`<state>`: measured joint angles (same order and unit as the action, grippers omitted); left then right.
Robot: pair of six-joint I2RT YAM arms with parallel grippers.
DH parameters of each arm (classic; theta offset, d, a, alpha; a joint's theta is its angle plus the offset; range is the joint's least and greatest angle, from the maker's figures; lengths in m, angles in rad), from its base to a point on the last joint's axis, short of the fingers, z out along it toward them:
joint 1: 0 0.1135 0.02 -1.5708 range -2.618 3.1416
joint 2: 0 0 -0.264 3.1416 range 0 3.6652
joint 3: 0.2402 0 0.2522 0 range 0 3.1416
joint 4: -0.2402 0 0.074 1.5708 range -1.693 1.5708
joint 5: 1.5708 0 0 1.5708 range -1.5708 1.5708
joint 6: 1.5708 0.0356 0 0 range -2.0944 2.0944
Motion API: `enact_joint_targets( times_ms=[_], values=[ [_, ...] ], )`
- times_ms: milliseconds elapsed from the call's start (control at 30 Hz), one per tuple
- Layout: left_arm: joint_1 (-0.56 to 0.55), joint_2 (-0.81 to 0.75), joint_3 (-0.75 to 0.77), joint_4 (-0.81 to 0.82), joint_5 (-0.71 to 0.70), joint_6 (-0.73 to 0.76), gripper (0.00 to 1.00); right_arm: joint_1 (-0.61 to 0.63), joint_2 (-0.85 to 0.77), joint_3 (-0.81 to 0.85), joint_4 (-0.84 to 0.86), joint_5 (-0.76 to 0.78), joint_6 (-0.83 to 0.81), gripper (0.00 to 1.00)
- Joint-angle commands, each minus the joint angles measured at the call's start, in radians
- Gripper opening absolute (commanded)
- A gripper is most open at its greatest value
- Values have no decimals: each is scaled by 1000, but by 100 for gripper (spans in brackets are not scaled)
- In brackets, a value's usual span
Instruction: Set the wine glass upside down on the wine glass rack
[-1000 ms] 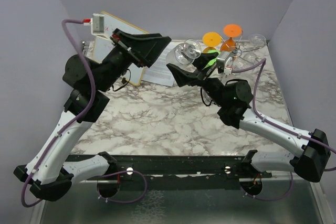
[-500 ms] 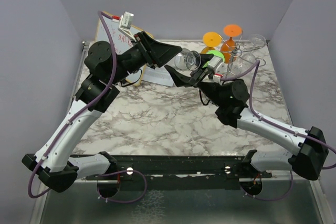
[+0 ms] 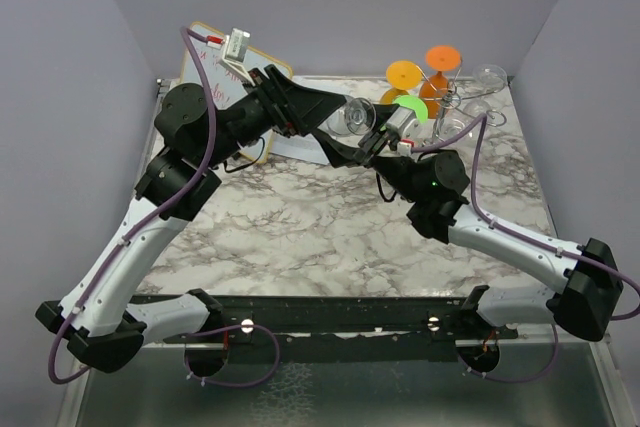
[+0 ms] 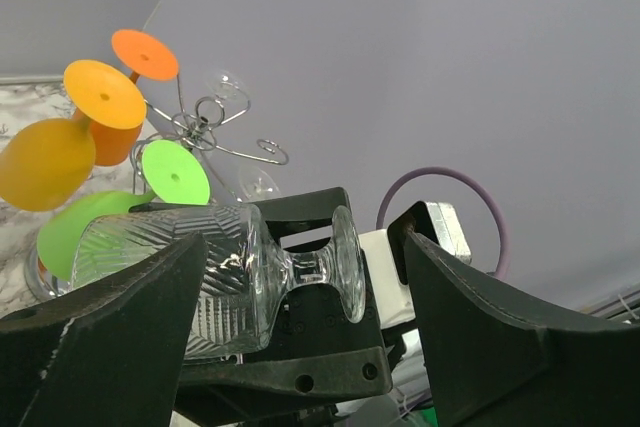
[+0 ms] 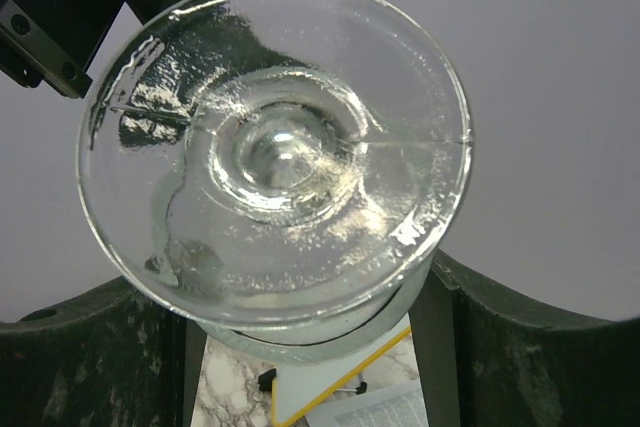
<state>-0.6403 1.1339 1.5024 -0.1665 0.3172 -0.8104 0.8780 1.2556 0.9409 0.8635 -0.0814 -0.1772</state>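
A clear ribbed wine glass (image 3: 352, 117) is held on its side in the air at the back middle. My right gripper (image 3: 352, 144) is shut on its bowl; in the right wrist view the round foot (image 5: 275, 147) faces the camera between the fingers (image 5: 545, 347). My left gripper (image 4: 300, 237) is open, with one jaw on each side of the glass (image 4: 200, 277); the right jaw stands apart from the foot. The chrome wine glass rack (image 3: 452, 99) stands at the back right, and in the left wrist view (image 4: 205, 127) its curled arms carry orange, yellow and green glasses.
A yellow-edged whiteboard (image 3: 200, 47) leans at the back left, and printed papers (image 3: 300, 144) lie beside it. A clear glass (image 3: 490, 77) hangs on the rack's far side. Purple walls close in on three sides of the marble table (image 3: 300, 227).
My left arm has swung right from the whiteboard to the glass, and its open jaws now flank it. My right gripper has kept the glass in about the same place.
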Motion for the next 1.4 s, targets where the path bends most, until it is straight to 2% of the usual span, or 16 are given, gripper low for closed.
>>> enact_joint_targets(
  times_ms=[0,200,300,367,500,800,1033,1167,1233,1367],
  values=[
    [-6,-25,0,-68,2,45,83,6,3,-4,77,17,-23,5],
    [-7,-54,6,-68,17,94,90,6,28,3,90,26,-49,5],
    [-6,-57,7,-53,61,89,89,6,39,8,89,29,-66,4],
    [-6,-53,9,-55,76,78,84,6,45,9,89,34,-78,4],
    [-6,-34,11,-83,86,59,67,6,58,16,80,35,-92,4],
    [-6,31,3,-156,109,19,47,6,88,35,49,35,-131,4],
    [-6,48,30,-265,21,98,23,6,95,54,-6,36,-146,4],
    [-6,74,45,-326,15,140,13,6,96,48,-18,46,-144,5],
    [-6,88,55,-366,2,167,2,6,93,44,-20,50,-141,5],
    [-5,97,58,-395,-8,185,0,6,82,29,-21,51,-130,6]
  ],
)
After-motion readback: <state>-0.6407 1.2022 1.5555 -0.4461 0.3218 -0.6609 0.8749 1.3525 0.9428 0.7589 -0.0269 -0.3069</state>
